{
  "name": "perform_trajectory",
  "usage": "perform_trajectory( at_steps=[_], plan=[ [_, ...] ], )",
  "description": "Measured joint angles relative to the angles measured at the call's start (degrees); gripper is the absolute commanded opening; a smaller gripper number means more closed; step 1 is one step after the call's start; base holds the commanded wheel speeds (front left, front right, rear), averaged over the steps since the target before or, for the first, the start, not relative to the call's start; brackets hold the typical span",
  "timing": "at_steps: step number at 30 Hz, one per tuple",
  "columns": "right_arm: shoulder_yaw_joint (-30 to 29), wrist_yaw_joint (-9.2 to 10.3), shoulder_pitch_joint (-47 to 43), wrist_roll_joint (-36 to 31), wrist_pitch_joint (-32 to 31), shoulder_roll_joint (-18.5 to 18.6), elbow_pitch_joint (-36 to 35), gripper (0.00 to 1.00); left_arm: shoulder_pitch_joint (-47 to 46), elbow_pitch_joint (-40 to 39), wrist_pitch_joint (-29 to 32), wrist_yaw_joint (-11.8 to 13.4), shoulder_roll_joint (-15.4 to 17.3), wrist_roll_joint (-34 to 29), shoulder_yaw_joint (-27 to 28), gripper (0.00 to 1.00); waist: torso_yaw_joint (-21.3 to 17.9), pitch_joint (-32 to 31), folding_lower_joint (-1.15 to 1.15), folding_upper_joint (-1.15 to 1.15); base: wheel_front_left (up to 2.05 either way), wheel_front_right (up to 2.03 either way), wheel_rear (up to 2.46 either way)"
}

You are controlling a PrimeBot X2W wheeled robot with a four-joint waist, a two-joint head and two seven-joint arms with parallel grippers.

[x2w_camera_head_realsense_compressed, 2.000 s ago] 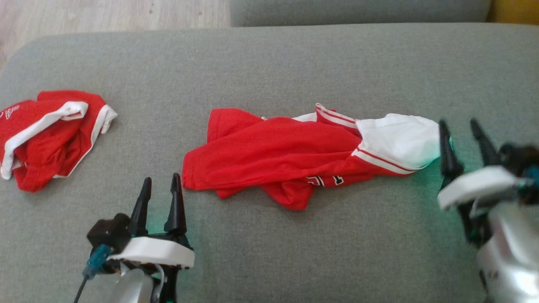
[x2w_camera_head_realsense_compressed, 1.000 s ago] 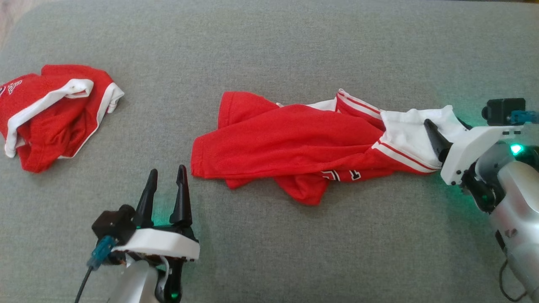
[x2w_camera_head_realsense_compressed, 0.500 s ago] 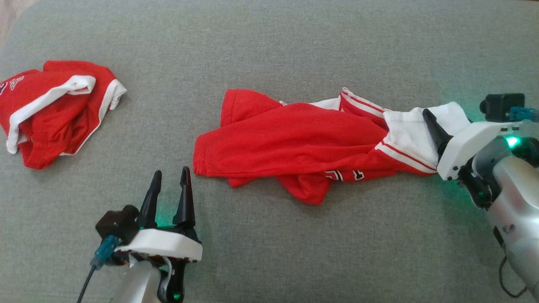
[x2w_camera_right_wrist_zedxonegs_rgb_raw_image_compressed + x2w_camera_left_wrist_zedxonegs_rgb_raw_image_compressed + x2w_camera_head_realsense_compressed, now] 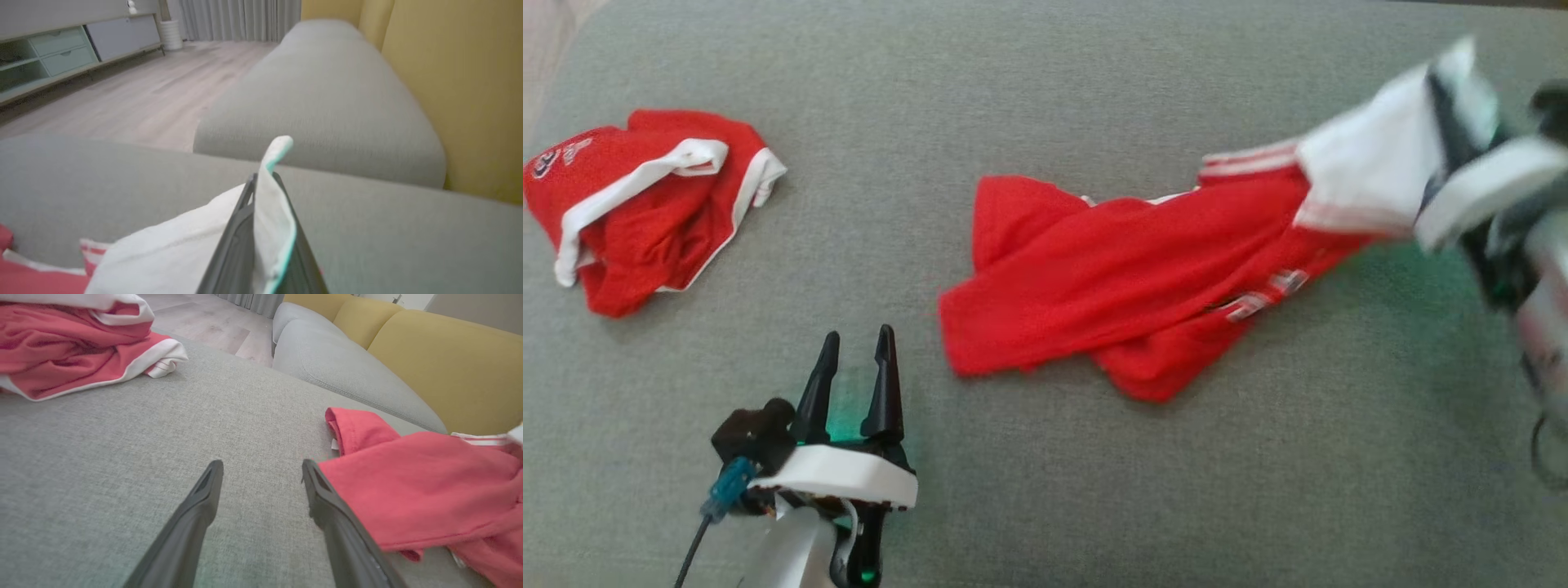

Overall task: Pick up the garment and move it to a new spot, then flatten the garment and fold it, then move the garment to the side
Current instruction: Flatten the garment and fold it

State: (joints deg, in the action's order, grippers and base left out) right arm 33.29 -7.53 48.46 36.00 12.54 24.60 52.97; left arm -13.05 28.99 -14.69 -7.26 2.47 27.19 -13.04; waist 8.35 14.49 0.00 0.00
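Observation:
A red garment [image 4: 1127,286] with a white sleeve and striped trim lies stretched across the grey cushion [image 4: 1045,98]. Its white end [image 4: 1372,163] is raised at the upper right, where my right gripper [image 4: 1450,106] is shut on it. In the right wrist view the white cloth [image 4: 269,204] is pinched between the two dark fingers [image 4: 233,245]. My left gripper [image 4: 854,343] stands open at the lower left, empty, just left of the garment's red hem [image 4: 392,490]. The left fingers [image 4: 196,518] hover over bare cushion.
A second crumpled red and white garment [image 4: 645,204] lies at the far left of the cushion, seen also in the left wrist view [image 4: 73,347]. Beyond are another grey cushion [image 4: 322,102], yellow backrests [image 4: 445,367] and wooden floor [image 4: 122,94].
My right gripper has shut on the white sleeve and lifted it up and away to the upper right, dragging the garment rightward. The left gripper has stayed put.

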Motion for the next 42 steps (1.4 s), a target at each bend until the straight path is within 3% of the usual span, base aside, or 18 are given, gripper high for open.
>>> perform_trajectory(
  at_steps=[4,9,12,13,16,17,22,28,35,42],
  plan=[
    [-0.9,0.0,7.9,-3.7,1.6,0.8,-1.7,0.0,-0.1,0.1,0.0,0.0,0.0,0.0,-0.3,1.0,1.3,-0.3,0.0,0.0,0.0,0.0,0.0],
    [-2.6,0.0,10.8,-9.9,2.0,1.6,-13.0,0.0,0.0,0.2,0.0,0.0,0.0,0.6,-0.3,1.0,2.3,-1.1,0.0,0.0,0.0,0.0,0.0],
    [-2.6,0.0,6.5,-12.2,2.1,2.4,-19.4,0.23,0.2,0.2,0.0,0.0,0.0,0.8,-0.3,1.0,2.0,-1.6,-0.01,0.0,0.0,0.0,0.0],
    [-2.6,0.0,4.0,-12.4,2.1,2.9,-20.8,0.57,0.4,0.2,0.0,0.0,0.0,1.0,-0.3,1.0,1.7,-1.8,0.0,0.0,0.0,0.0,0.0],
    [-3.1,0.0,-2.7,-12.0,2.1,3.6,-22.0,0.96,0.8,0.2,0.0,0.0,0.0,1.1,-0.3,1.0,1.2,-2.3,0.0,0.0,0.0,0.0,0.0],
    [-3.5,0.0,-6.6,-11.3,2.1,4.0,-22.6,1.0,0.9,0.2,0.0,0.0,0.0,1.1,-0.3,1.0,0.9,-2.6,-0.01,0.0,0.0,0.0,0.0],
    [-8.5,0.0,-22.1,-8.7,2.1,5.7,-26.2,1.0,1.9,0.1,0.0,-0.1,0.0,1.0,0.1,1.0,-1.0,-4.0,-0.01,0.0,0.0,0.0,0.0],
    [-14.6,0.0,-30.0,-8.8,2.1,5.2,-29.1,1.0,3.2,0.3,0.0,-0.2,0.0,-0.1,0.8,1.0,-3.1,-6.3,-0.01,0.0,0.0,0.0,0.0],
    [-23.7,0.0,-31.7,-14.3,2.1,-2.2,-30.0,1.0,4.2,0.3,0.0,0.5,0.0,-3.7,2.5,1.0,-4.3,-8.8,-0.01,0.0,0.0,0.0,0.0],
    [-28.8,0.0,-34.0,-21.0,2.1,-12.3,-30.0,1.0,6.2,-2.1,0.0,3.3,0.0,-9.8,4.1,1.0,-4.6,-11.3,-0.01,0.0,0.0,0.0,0.0]
  ],
)
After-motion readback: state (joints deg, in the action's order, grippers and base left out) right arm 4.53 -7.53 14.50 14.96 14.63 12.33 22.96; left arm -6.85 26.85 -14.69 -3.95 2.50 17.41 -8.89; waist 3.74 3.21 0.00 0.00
